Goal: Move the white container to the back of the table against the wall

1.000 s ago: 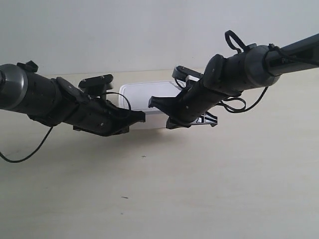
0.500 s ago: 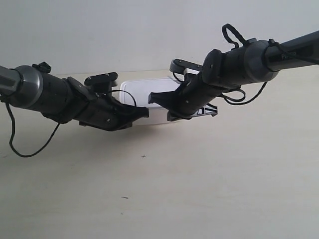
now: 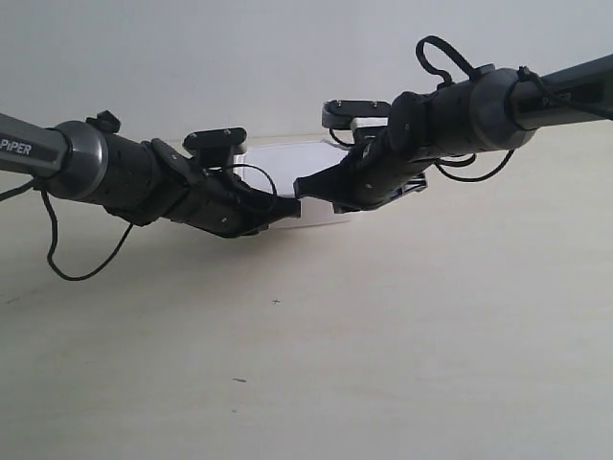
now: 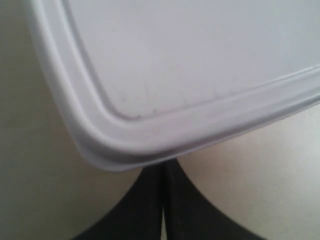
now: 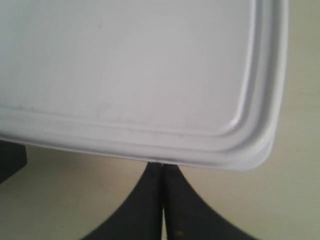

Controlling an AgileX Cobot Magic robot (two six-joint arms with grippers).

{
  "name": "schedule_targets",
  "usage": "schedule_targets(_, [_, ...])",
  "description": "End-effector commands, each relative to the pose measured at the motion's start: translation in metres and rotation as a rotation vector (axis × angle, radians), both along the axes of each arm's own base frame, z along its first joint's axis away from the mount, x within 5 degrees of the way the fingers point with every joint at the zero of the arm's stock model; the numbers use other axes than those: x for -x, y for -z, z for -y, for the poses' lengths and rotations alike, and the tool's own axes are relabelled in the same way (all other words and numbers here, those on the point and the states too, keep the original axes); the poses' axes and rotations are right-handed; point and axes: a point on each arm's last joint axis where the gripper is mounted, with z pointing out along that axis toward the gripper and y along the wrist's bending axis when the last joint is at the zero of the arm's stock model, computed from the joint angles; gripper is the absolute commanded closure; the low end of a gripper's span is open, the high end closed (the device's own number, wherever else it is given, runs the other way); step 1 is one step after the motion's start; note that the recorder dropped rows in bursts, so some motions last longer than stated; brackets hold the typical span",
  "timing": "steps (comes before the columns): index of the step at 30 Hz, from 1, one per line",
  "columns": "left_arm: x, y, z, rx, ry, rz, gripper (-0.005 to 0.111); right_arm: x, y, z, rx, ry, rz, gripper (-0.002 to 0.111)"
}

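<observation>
The white container [image 3: 285, 165] stands far back on the table [image 3: 402, 335], close to the wall [image 3: 239, 57], mostly hidden behind two black arms. The left gripper [image 4: 162, 167] is shut, its tips under the lid's rim at one front corner of the container [image 4: 200, 65]. The right gripper [image 5: 162, 167] is also shut, its tips against the front side near the other front corner of the container [image 5: 125, 65]. In the exterior view the two gripper tips meet in front of the box: the left gripper [image 3: 292, 209] and the right gripper [image 3: 305, 185].
Loose black cables hang from both arms: one cable [image 3: 57, 259] loops onto the table at the exterior view's left. Tiny dark marks [image 3: 276, 301] dot the tabletop. A dark part [image 5: 10, 160] of the other gripper shows at the right wrist view's edge.
Both arms have moved toward the wall with their tips drawing together. The white container has slid back with them and now sits farther back.
</observation>
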Motion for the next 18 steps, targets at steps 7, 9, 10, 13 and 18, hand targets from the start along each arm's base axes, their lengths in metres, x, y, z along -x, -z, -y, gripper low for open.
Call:
schedule_targets(7, [-0.018, -0.003, 0.003, -0.009, -0.019, 0.066, 0.107, -0.002, 0.003, 0.001, 0.176, -0.253, 0.095, 0.108])
schedule_targets(9, [-0.02, -0.002, 0.0, -0.026, -0.004, 0.075, 0.107, -0.002, 0.006, 0.001, 0.213, -0.313, 0.111, 0.108])
schedule_targets(10, [-0.021, -0.002, -0.001, -0.031, 0.001, 0.074, 0.107, -0.002, 0.008, 0.001, 0.233, -0.345, 0.12, 0.108])
schedule_targets(13, [-0.024, 0.0, -0.008, -0.047, 0.006, 0.078, 0.107, -0.003, 0.011, 0.001, 0.276, -0.416, 0.148, 0.108])
schedule_targets(18, [-0.027, 0.007, -0.021, -0.052, 0.0, 0.054, 0.107, -0.004, 0.02, 0.0, 0.3, -0.453, 0.163, 0.108])
